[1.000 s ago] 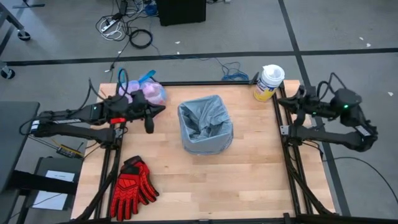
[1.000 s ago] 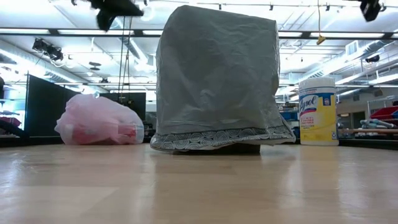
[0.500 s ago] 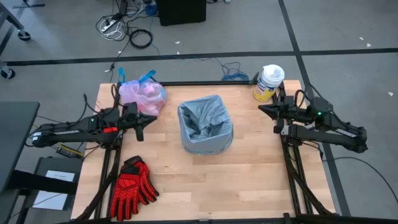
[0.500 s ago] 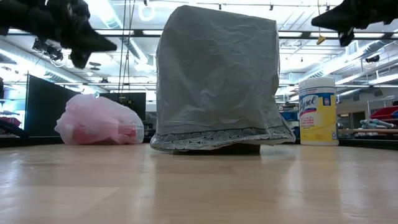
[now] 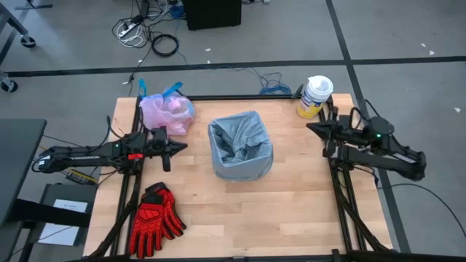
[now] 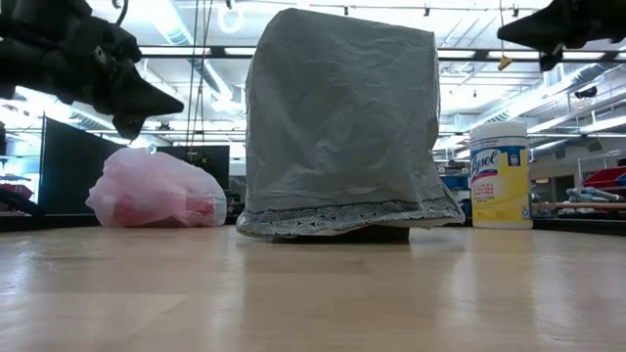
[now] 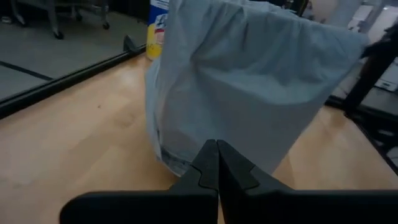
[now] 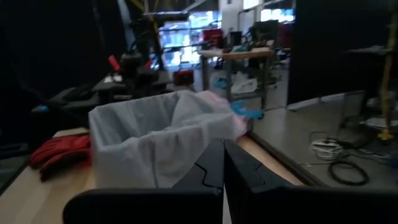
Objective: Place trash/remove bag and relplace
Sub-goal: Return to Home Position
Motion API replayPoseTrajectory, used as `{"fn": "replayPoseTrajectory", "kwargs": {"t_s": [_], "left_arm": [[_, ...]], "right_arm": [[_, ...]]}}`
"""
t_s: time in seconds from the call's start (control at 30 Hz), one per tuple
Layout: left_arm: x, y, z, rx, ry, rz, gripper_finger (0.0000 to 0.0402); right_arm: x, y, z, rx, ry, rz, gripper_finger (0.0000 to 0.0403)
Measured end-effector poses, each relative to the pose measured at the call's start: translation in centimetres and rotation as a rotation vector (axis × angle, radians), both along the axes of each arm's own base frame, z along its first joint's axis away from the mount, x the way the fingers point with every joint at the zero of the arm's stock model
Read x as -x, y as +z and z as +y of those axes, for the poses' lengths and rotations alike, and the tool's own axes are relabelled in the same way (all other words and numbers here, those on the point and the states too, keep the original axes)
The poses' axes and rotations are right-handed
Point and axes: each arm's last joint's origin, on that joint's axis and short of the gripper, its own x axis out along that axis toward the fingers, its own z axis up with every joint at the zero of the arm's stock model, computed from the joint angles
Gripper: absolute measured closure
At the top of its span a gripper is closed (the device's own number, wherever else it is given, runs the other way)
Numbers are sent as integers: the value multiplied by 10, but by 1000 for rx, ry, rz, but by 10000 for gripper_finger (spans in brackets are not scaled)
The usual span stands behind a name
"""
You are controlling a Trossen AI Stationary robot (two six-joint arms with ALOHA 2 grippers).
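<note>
1. Grey liner (image 5: 240, 144) stands at the centre of the table (image 5: 291, 211), mouth open; tied pink bag (image 5: 169, 111) lies at a corner on the left arm's side
2. Left gripper (image 5: 180, 146) and right gripper (image 5: 312, 128) flank the liner, fingers pressed together, empty
3. Recommended: draw each arm back outward and level, clear of liner and yellow tub (image 5: 314, 96)

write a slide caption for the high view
Grey bag lines the bin, pink bag in the table's top-left corner; left end effector and right end effector flank it, shut, empty.
</note>
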Motion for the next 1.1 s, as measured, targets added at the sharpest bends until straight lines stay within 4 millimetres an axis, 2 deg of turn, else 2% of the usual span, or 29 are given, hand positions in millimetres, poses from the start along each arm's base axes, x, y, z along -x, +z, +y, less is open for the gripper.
{"fn": "replayPoseTrajectory", "kwargs": {"t_s": [0.13,0.27,0.43,0.7,1.1], "left_arm": [[3,-2,-1,6,-31,17,401],[10,-1,-3,11,-48,18,401],[19,0,-4,-10,-50,-9,401],[32,1,-5,-25,-50,-49,401],[31,-5,-5,-49,-53,-16,400]], "right_arm": [[11,-1,1,-15,-46,-24,403],[7,-3,2,-20,1,1,403],[3,-15,1,-48,8,7,403],[-16,-44,-3,-87,45,-50,403],[-30,-82,-5,-150,102,29,403]]}}
